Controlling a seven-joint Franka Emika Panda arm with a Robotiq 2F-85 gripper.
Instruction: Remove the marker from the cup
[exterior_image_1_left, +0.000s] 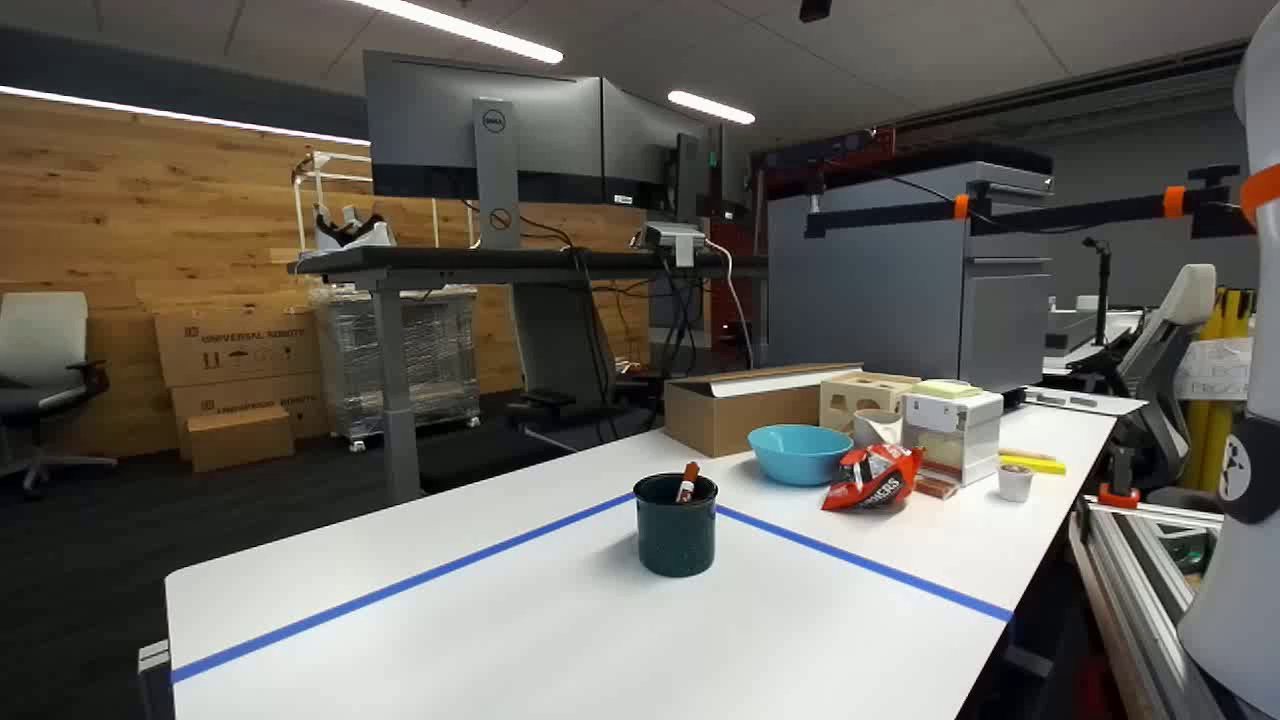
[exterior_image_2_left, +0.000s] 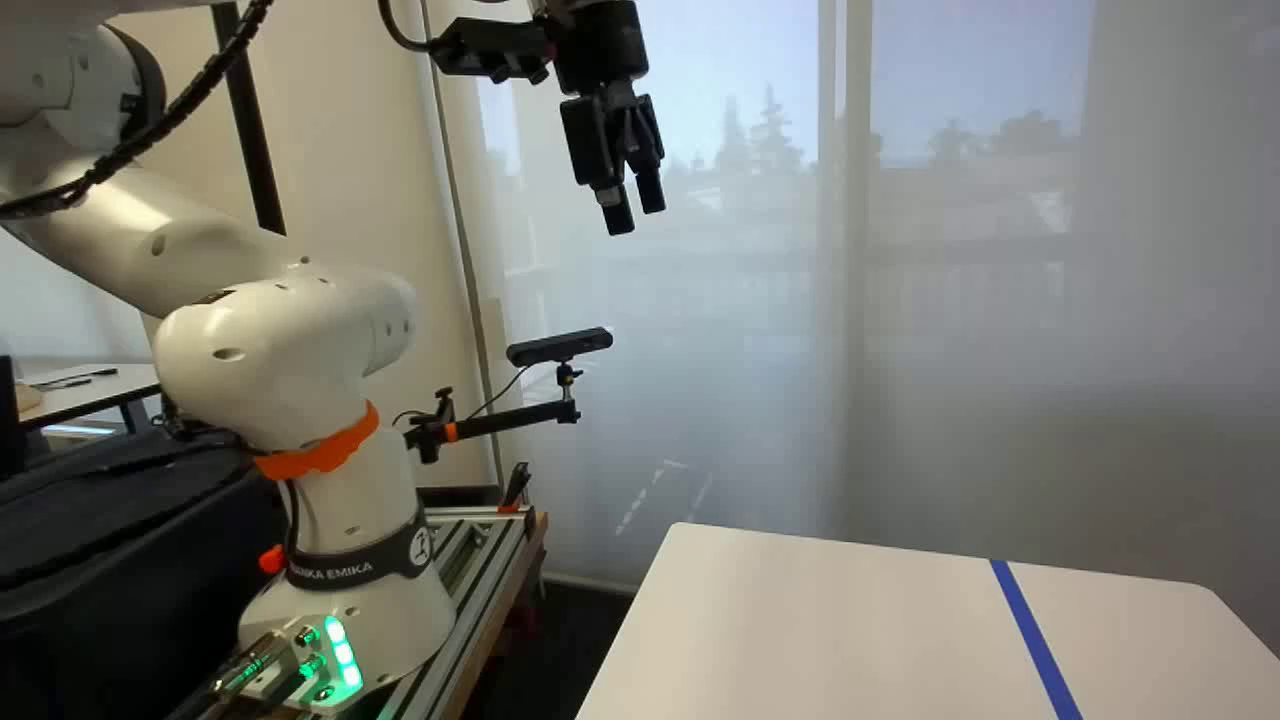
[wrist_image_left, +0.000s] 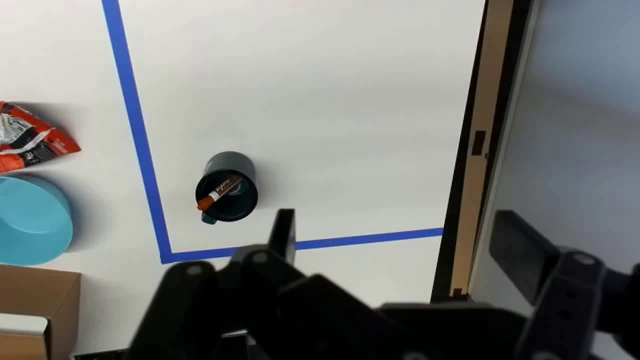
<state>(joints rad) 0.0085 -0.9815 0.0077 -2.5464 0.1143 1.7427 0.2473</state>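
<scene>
The dark teal cup (exterior_image_1_left: 676, 540) stands upright on the white table, inside the blue tape corner. It also shows in the wrist view (wrist_image_left: 232, 162), with a small handle at its lower left. The marker (exterior_image_1_left: 687, 482), red-brown with a whitish band, leans inside the cup, its capped end at the rim. In the wrist view the marker (wrist_image_left: 222, 191) slants from lower left to upper right. My gripper (wrist_image_left: 395, 224) is open with nothing between its fingers; the cup lies up and left of them. In an exterior view the gripper (exterior_image_2_left: 636, 207) hangs high, pointing down.
A light blue bowl (exterior_image_1_left: 800, 455), a red snack bag (exterior_image_1_left: 873, 478), a cardboard box (exterior_image_1_left: 700, 415) and a white container (exterior_image_1_left: 952, 435) stand beyond the blue tape (exterior_image_1_left: 860, 562). The table edge (wrist_image_left: 462, 150) lies right of the cup in the wrist view. A camera arm (exterior_image_2_left: 515, 417) stands by the base.
</scene>
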